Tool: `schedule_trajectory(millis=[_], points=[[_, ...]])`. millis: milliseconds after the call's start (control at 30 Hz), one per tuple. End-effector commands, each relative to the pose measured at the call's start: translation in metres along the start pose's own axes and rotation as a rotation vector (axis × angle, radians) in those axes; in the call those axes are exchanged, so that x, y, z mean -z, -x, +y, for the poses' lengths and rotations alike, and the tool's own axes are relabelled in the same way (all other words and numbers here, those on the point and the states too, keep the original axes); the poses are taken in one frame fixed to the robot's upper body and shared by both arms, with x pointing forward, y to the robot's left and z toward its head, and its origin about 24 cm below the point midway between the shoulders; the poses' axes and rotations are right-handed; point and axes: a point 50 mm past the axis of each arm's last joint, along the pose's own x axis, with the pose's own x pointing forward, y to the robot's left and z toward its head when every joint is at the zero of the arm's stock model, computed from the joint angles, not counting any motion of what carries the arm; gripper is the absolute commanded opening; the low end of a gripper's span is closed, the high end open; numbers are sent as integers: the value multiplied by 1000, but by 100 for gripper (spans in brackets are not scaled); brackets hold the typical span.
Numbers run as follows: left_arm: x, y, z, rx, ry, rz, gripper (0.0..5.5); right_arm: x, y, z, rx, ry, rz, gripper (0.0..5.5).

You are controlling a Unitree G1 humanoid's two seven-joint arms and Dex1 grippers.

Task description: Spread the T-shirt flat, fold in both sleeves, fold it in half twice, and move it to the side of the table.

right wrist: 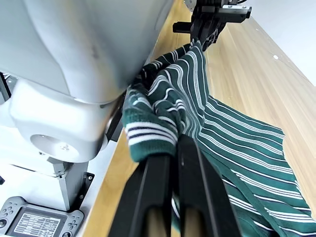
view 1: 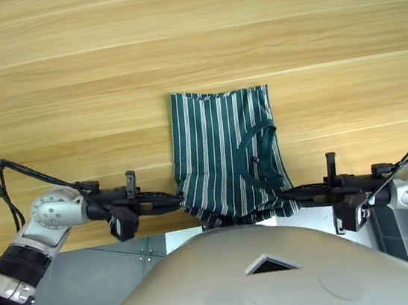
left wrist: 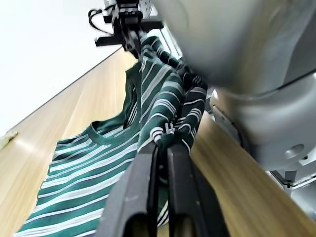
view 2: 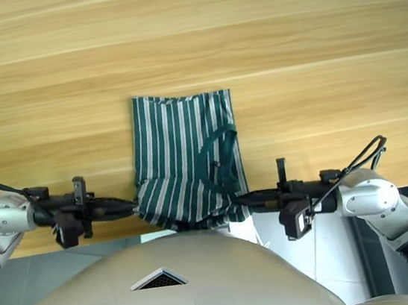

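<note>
The T-shirt [view 1: 222, 150] lies on the counter [view 1: 174, 36] by its near edge, the left claw [view 1: 178, 199] at its near left corner and the right claw [view 1: 283, 196] at its near right corner.

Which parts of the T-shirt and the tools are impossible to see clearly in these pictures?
1. T-shirt near hem: eye views, hidden by the robot's chest.
2. Sleeves: every view, lost in the cloth's own folds.
3. Left tool: tips, left wrist view, buried in bunched cloth.
4. Right tool: tips, right wrist view, likewise buried.
</note>
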Motion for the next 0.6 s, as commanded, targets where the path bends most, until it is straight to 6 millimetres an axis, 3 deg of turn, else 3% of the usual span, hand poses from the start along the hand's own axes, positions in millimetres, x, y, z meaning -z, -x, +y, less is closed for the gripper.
schedule_trajectory(millis=[33,300,400,600], points=[[2,5,18,-78,1,18,7,0,4,-11,38,18,19,0],[3,9,46,-250,34,-32,7,15,0,-32,151,-7,67,0],[1,9,57,-298,25,-59,7,18,-5,-49,211,-10,74,0],[31,-21,81,-368,62,36,7,43,-20,-85,350,-84,195,0]])
